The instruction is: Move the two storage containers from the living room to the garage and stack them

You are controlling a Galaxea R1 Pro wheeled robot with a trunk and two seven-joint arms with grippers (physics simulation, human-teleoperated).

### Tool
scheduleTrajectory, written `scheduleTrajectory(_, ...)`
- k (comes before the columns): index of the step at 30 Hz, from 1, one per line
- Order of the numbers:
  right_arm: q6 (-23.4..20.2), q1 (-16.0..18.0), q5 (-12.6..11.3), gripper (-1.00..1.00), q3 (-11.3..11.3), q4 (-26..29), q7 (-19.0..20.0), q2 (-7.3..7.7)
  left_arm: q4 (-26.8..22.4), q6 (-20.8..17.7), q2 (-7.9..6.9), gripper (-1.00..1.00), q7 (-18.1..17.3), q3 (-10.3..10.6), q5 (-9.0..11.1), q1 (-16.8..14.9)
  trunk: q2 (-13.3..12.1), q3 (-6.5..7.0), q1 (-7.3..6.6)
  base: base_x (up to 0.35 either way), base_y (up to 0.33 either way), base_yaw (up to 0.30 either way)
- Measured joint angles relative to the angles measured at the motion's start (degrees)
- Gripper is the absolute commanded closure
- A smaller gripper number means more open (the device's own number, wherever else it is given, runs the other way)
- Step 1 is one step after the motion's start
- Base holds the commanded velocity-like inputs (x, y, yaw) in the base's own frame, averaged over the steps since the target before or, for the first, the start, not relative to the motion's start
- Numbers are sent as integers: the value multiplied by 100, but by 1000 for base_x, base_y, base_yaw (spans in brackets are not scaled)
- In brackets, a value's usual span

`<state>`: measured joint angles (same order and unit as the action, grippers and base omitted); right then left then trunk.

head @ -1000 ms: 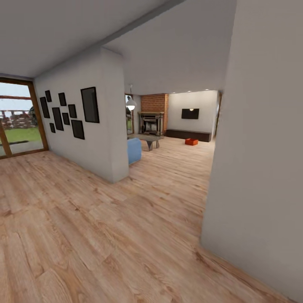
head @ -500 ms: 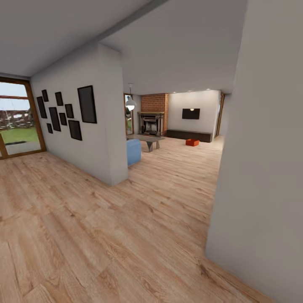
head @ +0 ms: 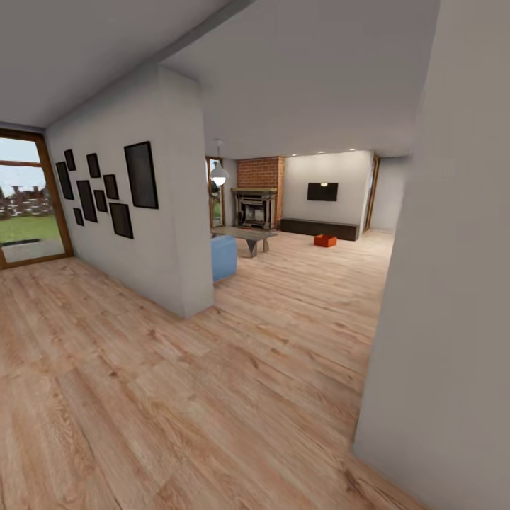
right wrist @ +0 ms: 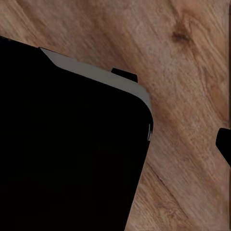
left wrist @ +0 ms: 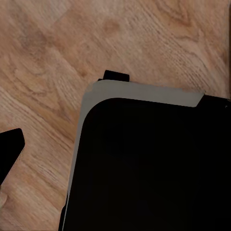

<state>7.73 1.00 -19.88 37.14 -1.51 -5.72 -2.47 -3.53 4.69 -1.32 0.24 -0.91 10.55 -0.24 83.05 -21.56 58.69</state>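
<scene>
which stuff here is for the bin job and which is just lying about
For the job:
- bin, orange-red, on the wood floor far ahead by the bench

Just there:
- sofa
- table
- fireplace
- TV
- lamp
- frames
- window

My base [left wrist: 154, 168] is a black slab with rounded corners; a pale grey rim [left wrist: 144, 91] edges it; a small black tab [left wrist: 116, 75] juts out.
</scene>
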Motion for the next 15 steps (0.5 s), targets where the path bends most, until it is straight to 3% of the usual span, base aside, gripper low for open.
scheduleTrajectory(15, 1, 0, 11, -100, 0, 0, 0, 3, 0, 0, 0, -100, 0, 0, 1, 0, 0, 0, 0, 322, 0, 0)
